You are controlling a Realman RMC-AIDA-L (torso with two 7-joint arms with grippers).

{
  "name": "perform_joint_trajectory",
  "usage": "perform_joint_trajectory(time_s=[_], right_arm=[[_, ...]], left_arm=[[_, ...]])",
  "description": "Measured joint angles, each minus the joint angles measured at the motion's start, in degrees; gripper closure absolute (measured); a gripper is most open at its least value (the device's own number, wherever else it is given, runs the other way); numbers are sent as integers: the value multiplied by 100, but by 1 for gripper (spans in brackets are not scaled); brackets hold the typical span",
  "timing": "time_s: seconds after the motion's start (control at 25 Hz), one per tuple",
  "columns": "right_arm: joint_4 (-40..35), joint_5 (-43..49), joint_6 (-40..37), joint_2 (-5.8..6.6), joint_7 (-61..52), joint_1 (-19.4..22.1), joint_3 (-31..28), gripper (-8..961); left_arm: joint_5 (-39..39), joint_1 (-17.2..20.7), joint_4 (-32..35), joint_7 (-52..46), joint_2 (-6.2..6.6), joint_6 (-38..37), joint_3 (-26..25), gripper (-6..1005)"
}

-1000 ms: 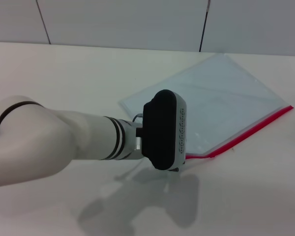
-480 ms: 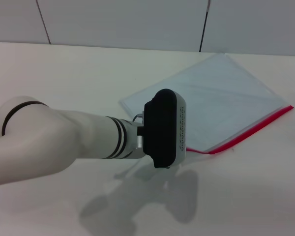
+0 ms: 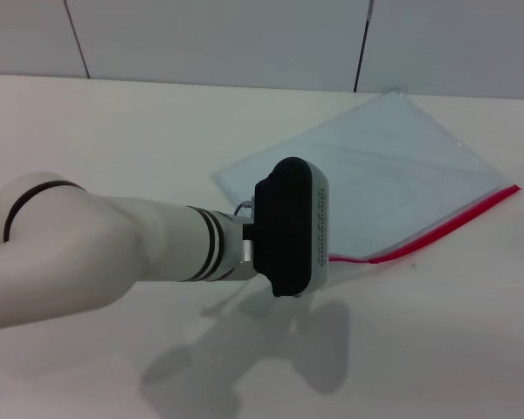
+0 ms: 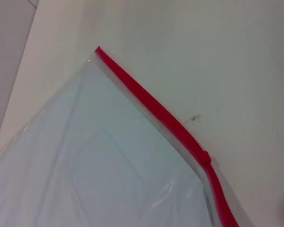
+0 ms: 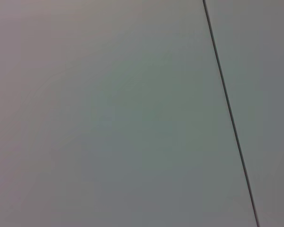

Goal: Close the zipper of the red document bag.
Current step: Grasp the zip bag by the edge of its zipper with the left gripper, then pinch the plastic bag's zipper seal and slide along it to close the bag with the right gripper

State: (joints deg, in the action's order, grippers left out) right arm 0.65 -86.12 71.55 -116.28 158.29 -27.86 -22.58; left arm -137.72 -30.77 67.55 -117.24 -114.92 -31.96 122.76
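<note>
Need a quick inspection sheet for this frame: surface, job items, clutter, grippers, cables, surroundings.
Surface: white table, bare apart from the bag; a small dark speck beside the red edge in the left wrist view.
Job's things: red document bag lies flat, see-through pale blue; zipper runs along its near long edge, with a small bump on the strip, whether shut cannot be told.
Clutter: nothing seen.
Grippers: left gripper sits over the bag's near corner, fingers hidden by its black housing; right gripper not in view, its camera shows only wall.
Cables: a thin one loops at the left gripper's wrist.
Surroundings: grey wall panels with dark seams behind the table.
</note>
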Motion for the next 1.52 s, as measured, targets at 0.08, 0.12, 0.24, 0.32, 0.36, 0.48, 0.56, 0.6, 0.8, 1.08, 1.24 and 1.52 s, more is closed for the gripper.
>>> perform_joint_trajectory(time_s=[0.08, 0.12, 0.24, 0.32, 0.36, 0.48, 0.56, 0.6, 0.8, 1.08, 1.24, 1.52], right_arm=[[-2, 4, 2, 0, 0, 0, 0, 68], [-5, 13, 5, 0, 5, 0, 4, 67], [-11, 56, 20, 0, 34, 1, 79, 67], [-18, 144, 53, 6, 40, -6, 228, 67], [-25, 196, 85, 10, 41, -20, 296, 67], [-171, 534, 373, 18, 48, -108, 523, 68], [-308, 872, 561, 18, 61, -193, 637, 68], [-368, 1062, 628, 18, 75, -253, 692, 68], [-596, 2210, 675, 17, 456, -617, 989, 68], [-656, 3450, 621, -3, 1353, -1042, 1267, 69], [-764, 3949, 520, 0, 1358, -1213, 1448, 69], [-859, 4363, 333, -8, 1364, -1447, 1904, 68]], left_arm=[[0, 0, -31, -12, -10, 35, 1, 944], [0, 2, -44, -15, -20, 57, 1, 946], [-19, 57, -57, -6, -52, 233, -4, 947], [-47, 160, -51, 0, -60, 479, -7, 947], [-56, 219, -45, 2, -61, 584, -6, 947], [-84, 463, -11, 9, -60, 1210, 56, 947], [-172, 622, -8, 17, -60, 1624, 93, 947], [-244, 719, -7, 23, -62, 1881, 98, 947], [-478, 1088, 3, 28, -71, 2795, 200, 947], [-602, 1251, 8, 21, -74, 3277, 318, 947], [-606, 1272, 76, 19, -73, 3286, 321, 947], [-607, 1399, 253, 27, -16, 3331, 385, 948]])
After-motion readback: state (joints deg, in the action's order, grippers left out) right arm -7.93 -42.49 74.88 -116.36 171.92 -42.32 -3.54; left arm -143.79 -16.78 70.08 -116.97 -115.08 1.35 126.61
